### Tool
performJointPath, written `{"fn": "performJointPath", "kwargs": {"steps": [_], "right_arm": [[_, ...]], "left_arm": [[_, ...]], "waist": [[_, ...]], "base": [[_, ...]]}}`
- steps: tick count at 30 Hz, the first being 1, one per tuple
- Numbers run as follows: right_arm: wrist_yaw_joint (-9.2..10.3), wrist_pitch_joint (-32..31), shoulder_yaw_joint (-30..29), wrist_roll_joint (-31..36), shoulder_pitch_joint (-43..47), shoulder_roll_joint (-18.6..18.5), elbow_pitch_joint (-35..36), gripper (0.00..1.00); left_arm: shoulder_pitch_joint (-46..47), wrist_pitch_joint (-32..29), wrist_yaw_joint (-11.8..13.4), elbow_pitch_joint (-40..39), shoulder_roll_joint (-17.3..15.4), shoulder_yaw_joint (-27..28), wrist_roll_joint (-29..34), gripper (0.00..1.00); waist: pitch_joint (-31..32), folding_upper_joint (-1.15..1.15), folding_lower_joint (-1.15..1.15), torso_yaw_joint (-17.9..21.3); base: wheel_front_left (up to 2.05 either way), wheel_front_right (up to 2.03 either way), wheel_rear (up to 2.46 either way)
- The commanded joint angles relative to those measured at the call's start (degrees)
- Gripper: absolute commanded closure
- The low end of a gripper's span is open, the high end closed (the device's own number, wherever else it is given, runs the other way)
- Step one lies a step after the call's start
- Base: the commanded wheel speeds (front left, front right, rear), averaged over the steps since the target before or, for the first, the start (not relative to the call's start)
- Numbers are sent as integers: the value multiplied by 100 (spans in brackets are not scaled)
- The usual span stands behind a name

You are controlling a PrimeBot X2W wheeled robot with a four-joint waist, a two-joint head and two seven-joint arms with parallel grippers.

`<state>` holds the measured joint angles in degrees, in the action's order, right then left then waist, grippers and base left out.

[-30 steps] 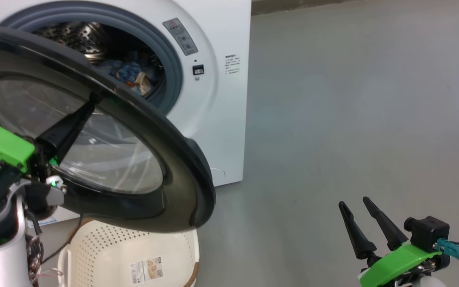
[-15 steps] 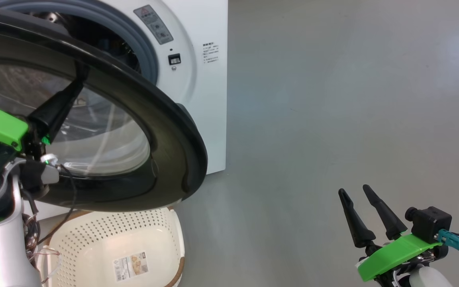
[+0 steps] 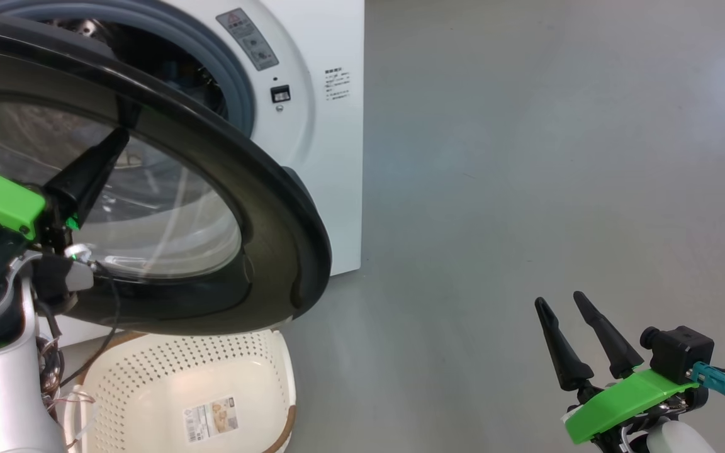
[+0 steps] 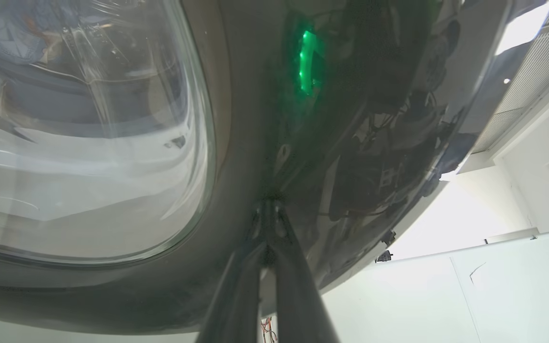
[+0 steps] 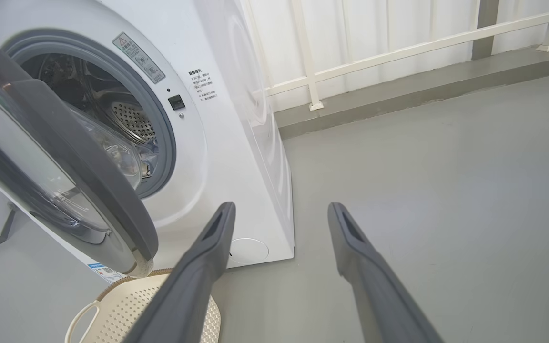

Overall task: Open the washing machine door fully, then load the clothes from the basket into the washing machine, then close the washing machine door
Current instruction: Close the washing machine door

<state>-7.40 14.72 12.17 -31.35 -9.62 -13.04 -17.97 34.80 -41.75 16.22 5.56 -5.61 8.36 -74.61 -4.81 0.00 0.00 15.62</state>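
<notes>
The washing machine door (image 3: pixel 262 189) stands partly open, its glossy black rim and glass bowl hiding much of the drum mouth. My left gripper (image 3: pixel 117 135) is shut, and its tips (image 4: pixel 267 212) touch the outer face of the black rim beside the glass. Bluish clothes (image 4: pixel 3 33) show dimly through the glass, inside the washing machine (image 3: pixel 331 157). The basket (image 3: pixel 148 371) sits on the floor under the door, and only a paper label shows in it. Low on the right, my right gripper (image 3: pixel 557 302) hangs open over bare floor with nothing between its fingers (image 5: pixel 208 257).
Grey floor stretches to the right of the machine. A white railing (image 5: pixel 398 50) and a low kerb run along the back wall. The basket (image 5: pixel 127 305) lies just in front of the machine's lower front, beside the round flap (image 5: pixel 248 250).
The head camera has shifted. The door now covers more of the drum mouth than a second ago, with my left gripper still against its rim. My right gripper stays open and hardly moves.
</notes>
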Motion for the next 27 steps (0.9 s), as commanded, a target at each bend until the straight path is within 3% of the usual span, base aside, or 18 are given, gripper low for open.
{"fn": "performJointPath", "kwargs": {"steps": [1, 14, 17, 18, 23, 27], "right_arm": [[-9, 28, 86, 62, -146, -84, 114, 0], [-9, 28, 110, 50, -87, -127, 84, 0], [-9, 28, 115, 51, -64, -139, 75, 0], [-9, 28, 118, 49, -59, -146, 70, 0], [-9, 28, 139, 33, -24, -167, 49, 0], [-9, 28, 150, 23, 5, -180, 43, 0]], "left_arm": [[207, 12, -112, -145, -241, 165, 35, 100], [-201, -4, -320, -430, -315, 154, 97, 100], [-375, 20, -427, -531, -408, 106, 230, 36], [-442, 25, -462, -557, -431, 86, 269, 0], [-743, 134, -626, -753, -489, 43, 441, 0], [-1055, 349, -986, -937, -687, -77, 834, 0]], "waist": [[23, 0, 0, -47], [170, 0, 0, -353], [216, 0, 0, -451], [235, 0, 0, -482], [340, 0, 0, -630], [401, 0, 0, -736]], "base": [[0, 0, 0], [0, 0, 0], [0, 0, 0], [0, 0, 0], [0, 0, 0], [0, 0, 0]]}}
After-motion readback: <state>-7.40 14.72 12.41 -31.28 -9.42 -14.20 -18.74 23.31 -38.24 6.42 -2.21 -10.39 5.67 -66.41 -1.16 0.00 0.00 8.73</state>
